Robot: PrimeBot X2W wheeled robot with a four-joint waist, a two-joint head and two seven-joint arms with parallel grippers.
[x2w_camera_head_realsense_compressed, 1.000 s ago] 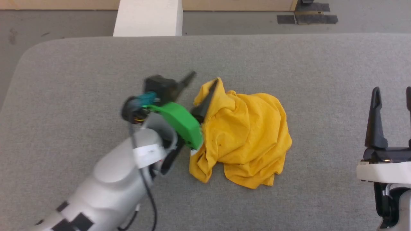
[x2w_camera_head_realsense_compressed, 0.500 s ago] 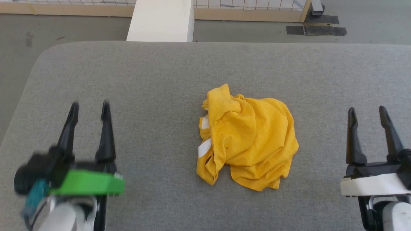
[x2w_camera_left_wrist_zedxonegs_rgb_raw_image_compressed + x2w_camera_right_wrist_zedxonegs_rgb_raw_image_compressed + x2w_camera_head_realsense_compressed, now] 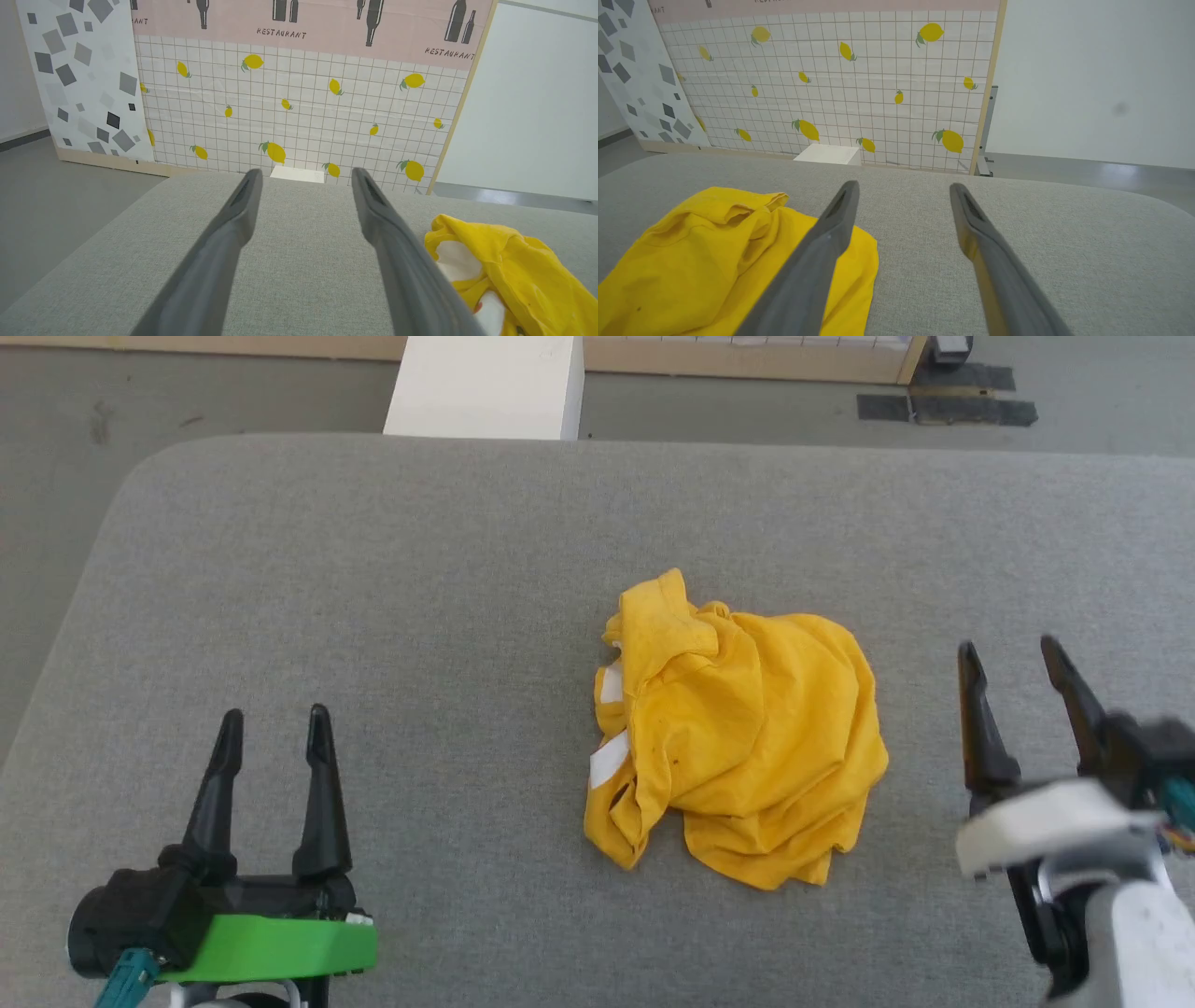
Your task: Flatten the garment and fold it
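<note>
The garment (image 3: pixel 742 733), a yellow-orange T-shirt, lies crumpled in a heap at the middle of the grey table (image 3: pixel 448 579), with white patches showing on its left side. My left gripper (image 3: pixel 274 717) stands open at the lower left, well clear of the cloth. In the left wrist view its open gripper (image 3: pixel 303 175) points across the table and the garment (image 3: pixel 523 275) lies to the right. My right gripper (image 3: pixel 1011 649) is open just right of the heap, not touching it. The right wrist view has its gripper (image 3: pixel 903 186) over bare table, the garment (image 3: pixel 714 252) at lower left.
A white block (image 3: pixel 485 387) stands on the floor beyond the table's far edge. Behind it is a panel wall with a lemon print (image 3: pixel 299 116). Black tape patches (image 3: pixel 948 406) mark the floor at the far right. The table's far left corner (image 3: pixel 159 467) is rounded.
My left gripper moved away from the garment's top left edge and drew back to the lower left. The right gripper shifted slightly left towards the heap. The camera also moved.
</note>
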